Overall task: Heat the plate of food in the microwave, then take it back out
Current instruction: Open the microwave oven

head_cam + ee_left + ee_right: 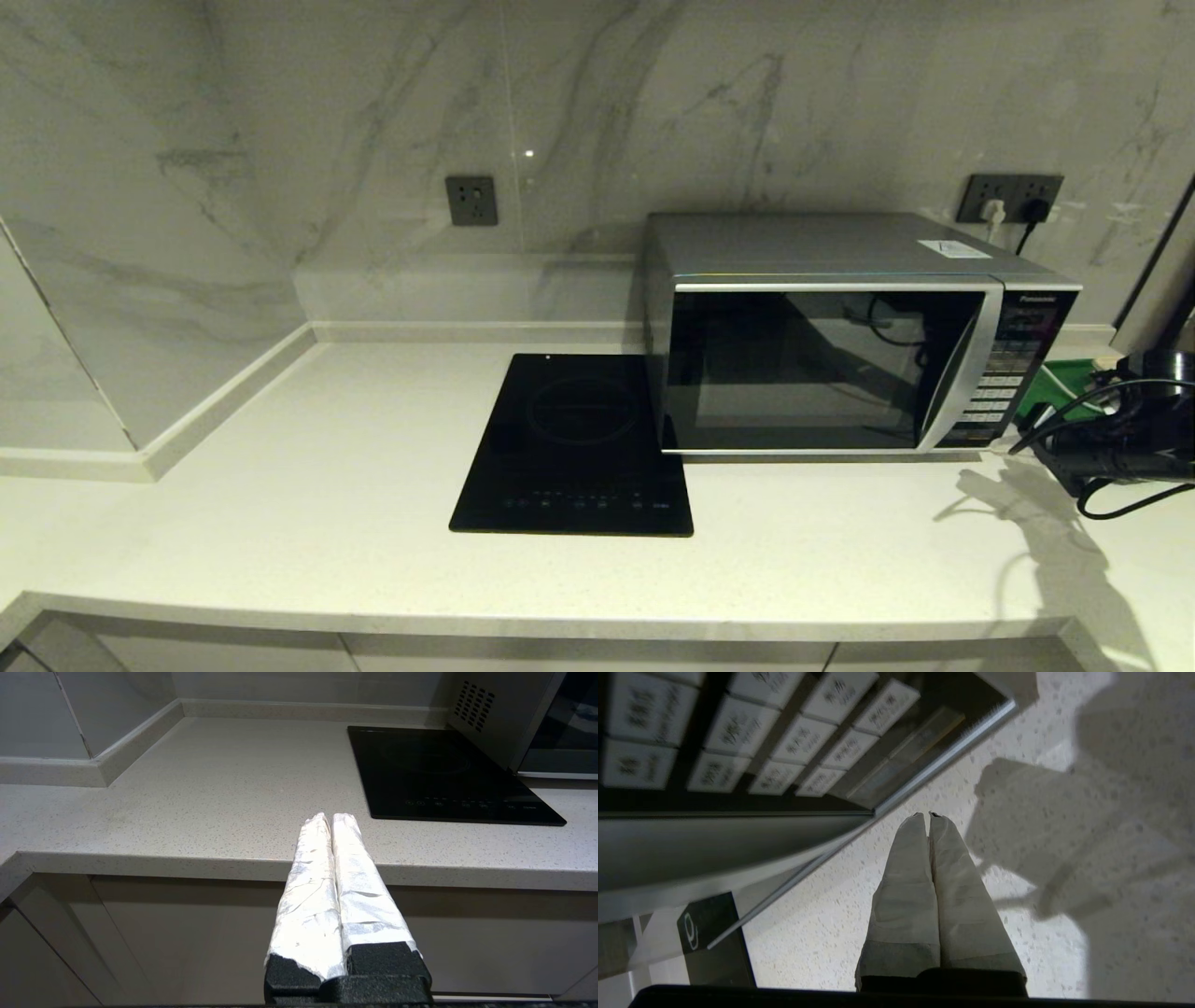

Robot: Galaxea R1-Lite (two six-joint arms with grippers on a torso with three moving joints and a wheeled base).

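Note:
The silver-grey microwave (822, 252) stands at the back right of the counter with its dark glass door closed. No plate of food shows in any view. My right gripper (928, 814) is shut and empty. It hovers over the counter just off the lower corner of the microwave's black button panel (738, 732). In the head view the right arm (1120, 429) reaches in from the right edge beside the button panel (1004, 373). My left gripper (331, 816) is shut and empty, parked in front of the counter's front edge, left of the microwave (495, 714).
A flat black cooktop (579, 448) (444, 774) lies left of the microwave, also seen from the left wrist. A green tray (1064, 378) sits behind the right arm. Wall sockets (1013, 198) with a plugged cable are behind the microwave. A wall corner closes the counter's left.

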